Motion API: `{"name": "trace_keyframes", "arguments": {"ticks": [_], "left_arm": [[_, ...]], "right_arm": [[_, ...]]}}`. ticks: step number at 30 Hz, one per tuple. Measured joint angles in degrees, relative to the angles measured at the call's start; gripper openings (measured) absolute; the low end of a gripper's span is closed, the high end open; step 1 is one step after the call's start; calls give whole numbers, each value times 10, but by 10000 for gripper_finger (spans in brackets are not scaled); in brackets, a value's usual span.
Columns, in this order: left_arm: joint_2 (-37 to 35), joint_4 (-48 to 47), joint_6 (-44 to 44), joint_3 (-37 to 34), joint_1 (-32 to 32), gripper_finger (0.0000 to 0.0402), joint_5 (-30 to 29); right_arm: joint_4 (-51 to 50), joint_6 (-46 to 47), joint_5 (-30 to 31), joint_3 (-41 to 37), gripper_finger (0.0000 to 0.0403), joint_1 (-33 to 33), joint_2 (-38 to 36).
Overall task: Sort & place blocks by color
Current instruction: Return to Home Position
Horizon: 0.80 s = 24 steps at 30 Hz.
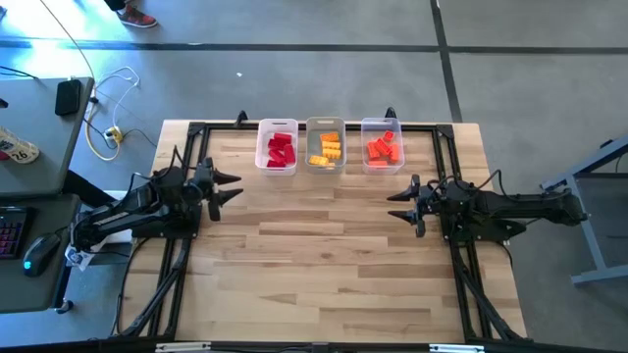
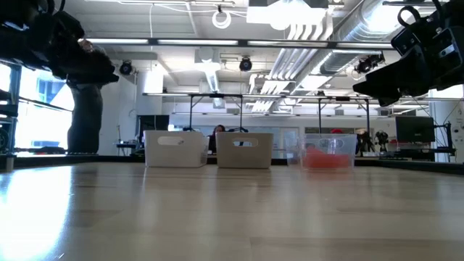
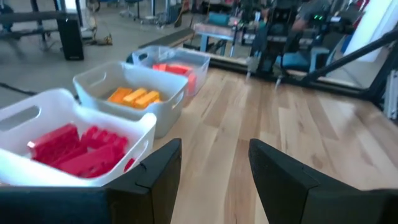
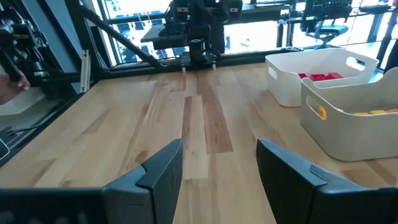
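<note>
Three bins stand in a row at the table's far edge. The left bin [image 1: 278, 147] holds red blocks [image 3: 81, 149], the middle bin [image 1: 325, 145] yellow-orange blocks [image 3: 134, 96], the right bin [image 1: 384, 145] orange-red blocks [image 1: 384, 149]. My left gripper [image 1: 235, 186] hovers open above the table's left side, pointing right, with nothing between its fingers [image 3: 214, 165]. My right gripper [image 1: 392, 203] hovers open above the right side, pointing left, also holding nothing [image 4: 221, 165]. No block lies on the tabletop.
The wooden tabletop [image 1: 324, 265] stretches bare between the two arms and toward the near edge. A black frame [image 1: 196, 127] runs along the table's borders. Beyond the left edge stands a desk with a mouse [image 1: 39, 253] and cables.
</note>
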Motion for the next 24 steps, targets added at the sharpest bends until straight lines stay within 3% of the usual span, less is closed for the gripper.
{"name": "trace_keyframes", "arguments": {"ticks": [8,16,24], "left_arm": [[0,43,-6,-2,0,175,6],[6,177,-12,-63,0,175,32],[6,183,14,-64,0,175,35]], "right_arm": [[0,0,0,0,190,0,0],[0,0,0,0,190,0,0],[0,0,0,0,190,0,0]]}}
